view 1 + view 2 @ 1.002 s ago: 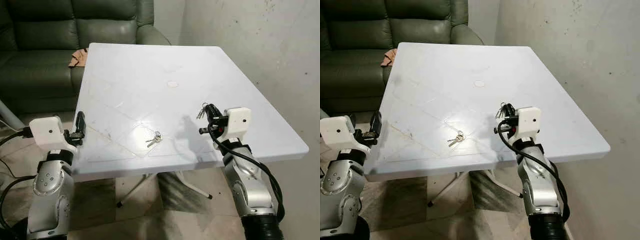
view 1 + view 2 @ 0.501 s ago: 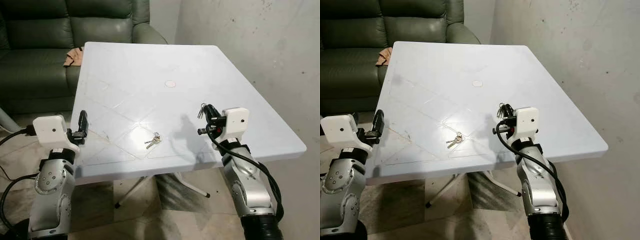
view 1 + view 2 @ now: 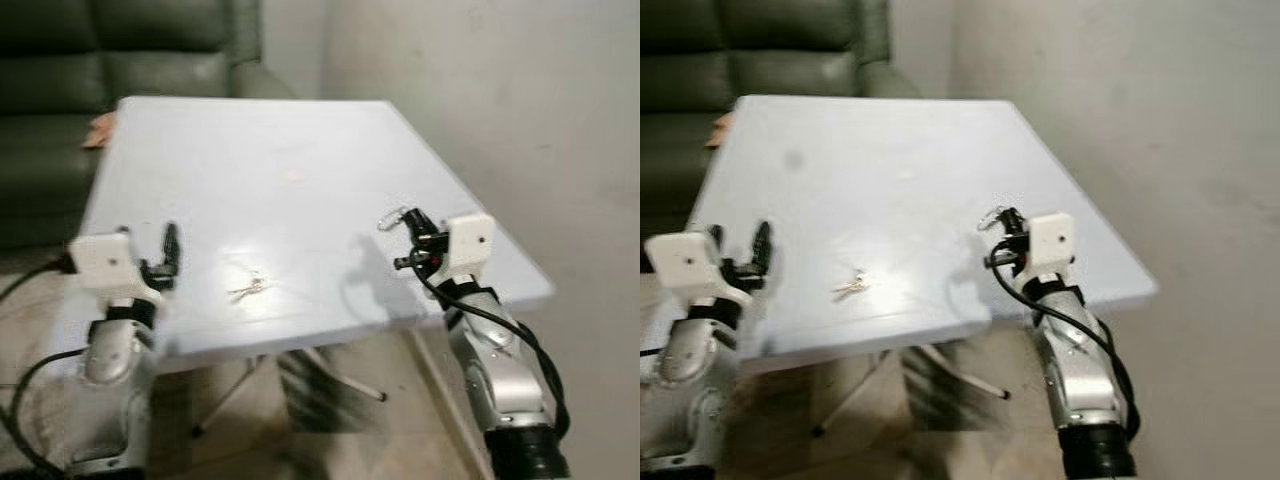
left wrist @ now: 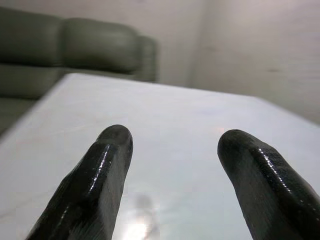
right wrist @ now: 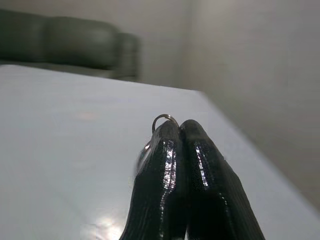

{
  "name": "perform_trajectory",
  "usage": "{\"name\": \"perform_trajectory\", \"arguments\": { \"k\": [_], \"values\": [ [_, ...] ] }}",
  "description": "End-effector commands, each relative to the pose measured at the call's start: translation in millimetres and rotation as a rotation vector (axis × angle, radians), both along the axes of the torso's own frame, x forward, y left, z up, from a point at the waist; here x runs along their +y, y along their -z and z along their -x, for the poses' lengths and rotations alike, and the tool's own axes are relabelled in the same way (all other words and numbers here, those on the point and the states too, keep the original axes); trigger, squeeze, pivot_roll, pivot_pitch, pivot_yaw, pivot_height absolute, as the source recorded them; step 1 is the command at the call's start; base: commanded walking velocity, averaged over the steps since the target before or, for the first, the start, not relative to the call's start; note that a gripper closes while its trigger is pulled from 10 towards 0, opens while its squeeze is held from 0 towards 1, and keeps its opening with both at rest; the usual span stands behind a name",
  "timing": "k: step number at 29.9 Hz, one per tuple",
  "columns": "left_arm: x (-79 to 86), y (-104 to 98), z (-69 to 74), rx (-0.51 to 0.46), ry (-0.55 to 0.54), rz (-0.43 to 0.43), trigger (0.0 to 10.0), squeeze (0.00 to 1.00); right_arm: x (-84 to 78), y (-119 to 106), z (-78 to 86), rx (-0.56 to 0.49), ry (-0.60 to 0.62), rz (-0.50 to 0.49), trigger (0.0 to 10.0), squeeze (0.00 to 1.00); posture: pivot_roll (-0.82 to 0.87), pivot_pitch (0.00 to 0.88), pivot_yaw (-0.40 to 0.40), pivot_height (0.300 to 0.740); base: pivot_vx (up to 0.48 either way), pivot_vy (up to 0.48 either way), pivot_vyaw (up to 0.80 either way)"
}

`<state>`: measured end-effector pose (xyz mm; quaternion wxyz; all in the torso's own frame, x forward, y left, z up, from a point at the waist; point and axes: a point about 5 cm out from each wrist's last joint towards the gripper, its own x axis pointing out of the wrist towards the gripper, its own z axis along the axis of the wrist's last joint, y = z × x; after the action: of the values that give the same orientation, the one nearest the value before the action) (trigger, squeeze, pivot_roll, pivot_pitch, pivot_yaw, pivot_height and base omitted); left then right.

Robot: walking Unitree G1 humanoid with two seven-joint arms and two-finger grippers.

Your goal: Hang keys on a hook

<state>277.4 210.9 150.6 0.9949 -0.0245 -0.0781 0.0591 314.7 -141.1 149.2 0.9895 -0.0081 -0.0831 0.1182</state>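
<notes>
Right pincer [image 5: 179,131] clenched on key ring [image 5: 165,119]: light, stiff, slippery, so grip the ring itself. Left pincer [image 4: 172,145] released; second keys [image 3: 247,288] on counter [image 3: 240,140], 9 o'clock of right pincer.

White table [image 3: 300,130] stands before a green sofa [image 3: 60,90].

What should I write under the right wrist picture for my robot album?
Right gripper pinching a key ring above the white table.

Both silver arms are raised forward, elbows bent. The left hand [image 3: 172,243] points forward with its two black fingers [image 4: 95,185] spread apart. The right hand [image 3: 412,222] has its fingers [image 5: 170,175] pressed together.
</notes>
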Motion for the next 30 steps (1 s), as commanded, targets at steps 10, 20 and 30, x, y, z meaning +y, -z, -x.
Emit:
{"name": "perform_trajectory", "arguments": {
  "k": [10,20,30],
  "values": [
    [3.4,-0.2,-0.6,0.01,-0.024,-0.011,10.0,0.0,3.4,0.4,0.6,-0.001,-0.02,0.004,10.0,0.0,-0.05,0.0,-0.048,0.74,0.0,0.0,-0.8],
    [2.6,-0.1,-1.9,0.014,-0.025,-0.008,10.0,0.0,3.1,1.6,1.7,0.001,-0.023,0.009,10.0,0.0,-0.05,0.0,-0.048,0.74,0.0,0.0,-0.8],
    [2.3,1.8,-2.1,0.025,-0.024,0.009,10.0,0.0,2.8,2.2,2.4,0.004,-0.025,0.012,10.0,0.0,-0.05,0.0,-0.049,0.74,0.0,0.0,-0.8]
  ]
}}
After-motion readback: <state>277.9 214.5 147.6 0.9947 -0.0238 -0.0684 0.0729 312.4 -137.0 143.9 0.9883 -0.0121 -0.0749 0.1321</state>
